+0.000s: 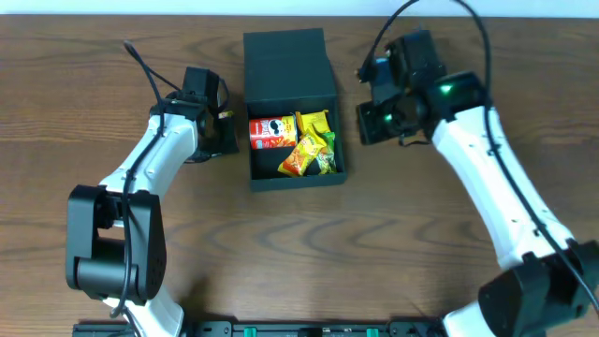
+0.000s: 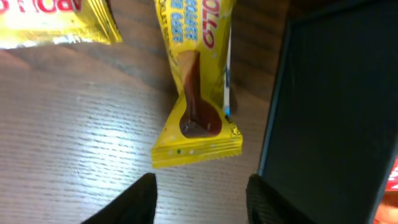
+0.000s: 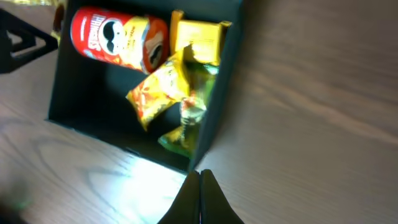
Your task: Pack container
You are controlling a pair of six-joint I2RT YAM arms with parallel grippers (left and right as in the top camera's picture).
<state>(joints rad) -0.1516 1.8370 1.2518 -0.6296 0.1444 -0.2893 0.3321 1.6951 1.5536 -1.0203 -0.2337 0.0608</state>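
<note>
You are partway through the packing. The dark teal-green, square-ish cardboard container (image 1: 288, 65) sits in the middle of the wooden tabletop (image 1: 309, 253) with its flap lid thrown back on the far side. Its well already holds four things:

- a red cylindrical crisp can (image 3: 118, 40) lying on its side
- a flat yellow packet (image 3: 199, 37) next to the can
- a crumpled yellow and orange snack bag
- a green snack bag (image 3: 168, 93) against the wall nearer the right arm

What is left lies outside, by the container's left wall. The left wrist view shows you a yellow foil-wrapped bar (image 2: 196, 81) with a brown chocolate picture, flat on the tabletop just beside that wall. A second yellow foil packet (image 2: 56, 22) lies a little farther off, cut by the frame edge. Neither is in the container yet.

Your left hand (image 2: 202, 186) hovers near the end of the bar, its fingers parted to a middling gap with nothing between them — it holds nothing. Your right hand (image 3: 200, 186) is on the other side, just outside the container's right wall, with its fingers pressed together and empty.

So, by my reading, four items are in and at least two are to go, then the lid to fold down — whether more packets wait out of view, I cannot tell.
</note>
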